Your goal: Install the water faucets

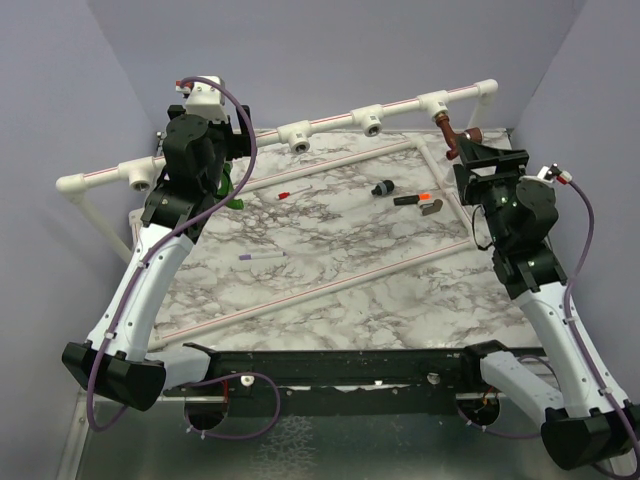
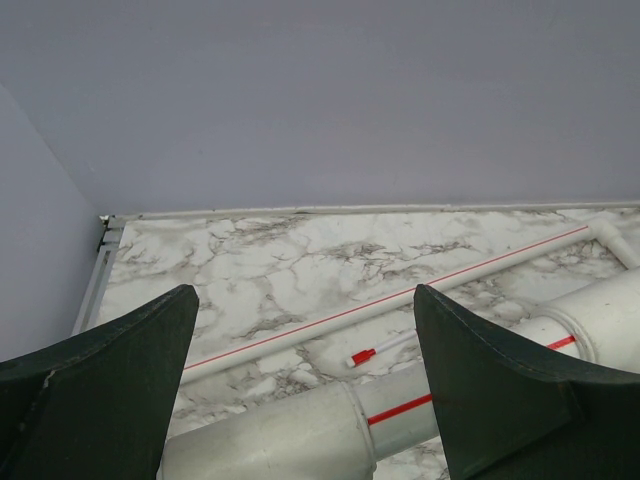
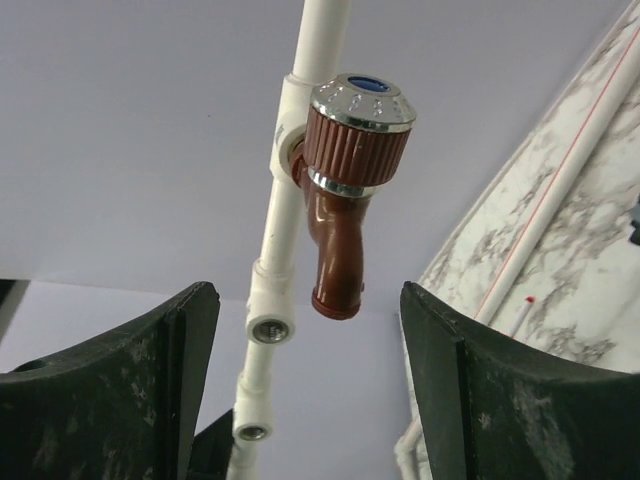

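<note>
The reddish-brown faucet (image 1: pixel 451 135) with a silvery end sits in the rightmost T-fitting (image 1: pixel 434 103) of the white pipe rail (image 1: pixel 330 125). My right gripper (image 1: pixel 487 158) is open just in front of it. In the right wrist view the faucet (image 3: pixel 340 230) hangs spout-down ahead of the open right gripper (image 3: pixel 308 290), touching neither finger. A bit of the green faucet (image 1: pixel 227 185) shows beside my left gripper (image 1: pixel 205 165). In the left wrist view the left gripper (image 2: pixel 303 300) is open and empty over the rail (image 2: pixel 300 430); the green faucet is out of that view.
Empty T-fitting sockets (image 1: pixel 297 136) (image 1: pixel 371 123) (image 1: pixel 136 176) face me. On the marble top lie a red-capped white stick (image 1: pixel 295 190), a purple-tipped stick (image 1: pixel 262 256), a small black part (image 1: pixel 382 188), a black-and-orange piece (image 1: pixel 416 199) and thin white pipes (image 1: pixel 330 165). Purple walls surround the table.
</note>
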`<state>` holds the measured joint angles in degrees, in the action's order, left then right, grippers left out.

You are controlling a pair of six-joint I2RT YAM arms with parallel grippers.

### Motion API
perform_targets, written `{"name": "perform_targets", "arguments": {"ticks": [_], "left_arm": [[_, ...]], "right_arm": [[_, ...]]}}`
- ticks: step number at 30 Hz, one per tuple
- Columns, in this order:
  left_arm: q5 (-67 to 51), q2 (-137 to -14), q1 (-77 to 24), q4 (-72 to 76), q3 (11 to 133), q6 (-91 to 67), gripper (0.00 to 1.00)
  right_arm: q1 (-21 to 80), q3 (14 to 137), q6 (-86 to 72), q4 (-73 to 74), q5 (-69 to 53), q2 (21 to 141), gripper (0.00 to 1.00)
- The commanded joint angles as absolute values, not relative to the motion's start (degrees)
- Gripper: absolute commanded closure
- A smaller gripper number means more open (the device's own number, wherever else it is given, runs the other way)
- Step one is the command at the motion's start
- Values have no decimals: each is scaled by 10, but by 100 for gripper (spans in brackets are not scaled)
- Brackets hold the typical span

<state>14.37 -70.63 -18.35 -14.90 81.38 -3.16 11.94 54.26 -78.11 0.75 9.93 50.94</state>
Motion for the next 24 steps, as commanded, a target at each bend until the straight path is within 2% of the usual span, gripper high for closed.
{"name": "perform_targets", "arguments": {"ticks": [1,6,14,24], "left_arm": [[95,-733,-195,-259,793,-58,11],[92,-731,-195,-259,792,-59,11],[90,-727,-199,-259,792,-58,11],[96,-729,-209,-259,794,-60,11]], "right_arm": [[122,552,-687,57,144,491,23],[122,554,-544,17,162,474,23],[122,589,-201,-37,113,462,24],[122,555,225,-48,37,427,18]]}}
